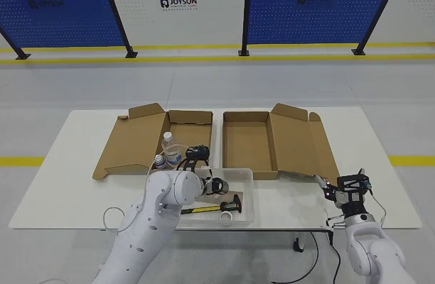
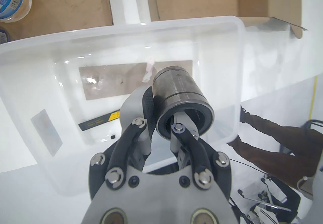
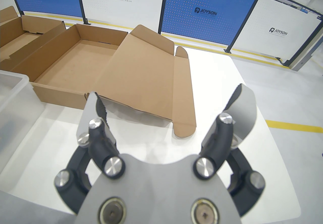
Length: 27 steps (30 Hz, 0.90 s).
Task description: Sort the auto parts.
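Observation:
My left gripper (image 2: pixel 164 106) is shut on a grey metal cylindrical bearing (image 2: pixel 180 95), one finger inside its bore and the other against its outer wall. It holds the bearing (image 1: pixel 218 186) above the clear plastic bin (image 1: pixel 247 186) at the table's front. In the bin lie a black-and-yellow strip (image 1: pixel 200 210), a black part (image 1: pixel 232 206) and a white ring (image 1: pixel 225 216). My right gripper (image 3: pixel 167 99) stands open with nothing between its fingers, well above the table near the front right (image 1: pixel 340 183), beside the flap of the right cardboard box (image 3: pixel 75 58).
Two open cardboard boxes lie behind the bin: the left box (image 1: pixel 196 135) holds plastic bottles (image 1: pixel 168 142), the right box (image 1: pixel 246 145) shows a bare floor. Their lid flaps spread outward. White table (image 1: pixel 82 184) stretches left of the bin.

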### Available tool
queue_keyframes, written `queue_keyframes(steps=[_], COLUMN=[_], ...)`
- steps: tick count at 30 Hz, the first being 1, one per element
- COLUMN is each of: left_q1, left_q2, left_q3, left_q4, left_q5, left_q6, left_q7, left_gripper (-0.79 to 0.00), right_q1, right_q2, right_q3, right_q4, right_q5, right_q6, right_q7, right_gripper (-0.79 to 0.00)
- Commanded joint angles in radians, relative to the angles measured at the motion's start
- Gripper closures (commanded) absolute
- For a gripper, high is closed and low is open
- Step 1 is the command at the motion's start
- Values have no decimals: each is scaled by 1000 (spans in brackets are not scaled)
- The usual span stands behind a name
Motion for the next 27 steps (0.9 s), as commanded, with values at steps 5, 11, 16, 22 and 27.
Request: queue_keyframes(steps=[5, 11, 16, 22, 27], left_q1=[70, 102, 103, 81, 33], left_q2=[17, 24, 27, 27, 24], left_q3=[-49, -63, -63, -46, -44], left_q4=[-203, -265, -259, -222, -177], left_q5=[9, 17, 21, 55, 92], left_q6=[-18, -38, -37, -30, -17], left_q7=[-69, -89, -88, -68, -18], left_gripper=[0, 0, 0, 0, 0], right_q1=[0, 0, 0, 0, 0], right_q2=[0, 0, 0, 0, 0], right_q3=[0, 0, 0, 0, 0], right_q4=[0, 0, 0, 0, 0], right_q5=[0, 0, 0, 0, 0], right_q6=[0, 0, 0, 0, 0], right_q7=[0, 0, 0, 0, 0], right_gripper=[-785, -785, -785, -785, -785])
